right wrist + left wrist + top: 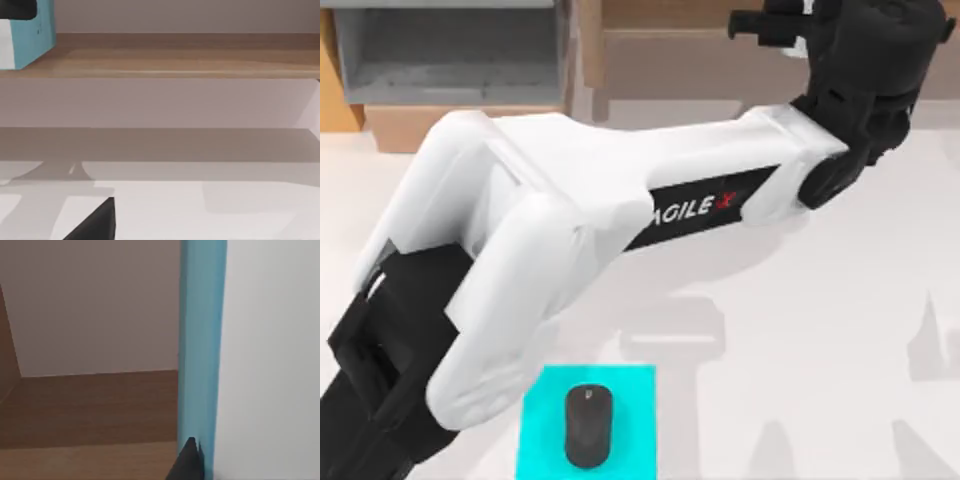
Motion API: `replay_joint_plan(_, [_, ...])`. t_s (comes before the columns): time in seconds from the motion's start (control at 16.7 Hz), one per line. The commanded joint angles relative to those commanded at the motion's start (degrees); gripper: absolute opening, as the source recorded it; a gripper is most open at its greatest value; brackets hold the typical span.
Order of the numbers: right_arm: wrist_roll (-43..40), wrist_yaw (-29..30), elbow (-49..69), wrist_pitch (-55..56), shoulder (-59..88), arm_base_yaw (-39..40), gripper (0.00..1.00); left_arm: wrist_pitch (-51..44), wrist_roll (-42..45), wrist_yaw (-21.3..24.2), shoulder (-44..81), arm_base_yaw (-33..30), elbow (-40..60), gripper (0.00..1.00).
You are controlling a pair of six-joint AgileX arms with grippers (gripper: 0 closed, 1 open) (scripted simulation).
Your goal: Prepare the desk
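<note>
Mouse and pad: nearest us, a black mouse (588, 427) lies on the cyan pad (542, 430) at the desk's front edge, its long axis running front to back.

Desk: the white desk (820, 330) spreads out under everything, open and flat to the right of the pad, with arm shadows across it.

Left arm: our left arm (550, 230) rises from the front left corner and stretches diagonally over the desk to the back right, so it is by far the nearer arm to the shelf.

Left gripper: the left gripper (760, 22) is at the wooden shelf (700, 50) at the back of the desk, pointing into the shelf. We cannot tell whether its fingers are spread or pressed together.

Held object: in the left wrist view 1 dark fingertip (187, 460) touches a tall blue and white upright item (200, 340), probably a book, whose long axis is vertical and which stands on the shelf board (90, 405). We judge the coming move turns on this contact, since the item lies directly ahead of the fingers.

Right arm: our right gripper (92, 222) sits low over the desk, well apart from the shelf it faces. Its finger state we cannot tell.
</note>
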Motion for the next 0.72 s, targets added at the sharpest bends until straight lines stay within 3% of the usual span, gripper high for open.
replay_joint_plan(0.42, [0.0, 0.0, 0.0, 0.0, 0.0, 0.0, 1.0, 10.94, 17.84, -3.55, -17.06, -8.67, -30.75, 0.0])
replay_joint_plan(0.72, [0.0, 0.0, 0.0, 0.0, 0.0, 0.0, 1.0, 17.81, 35.59, -2.28, -29.69, -7.66, -55.73, 0.0])
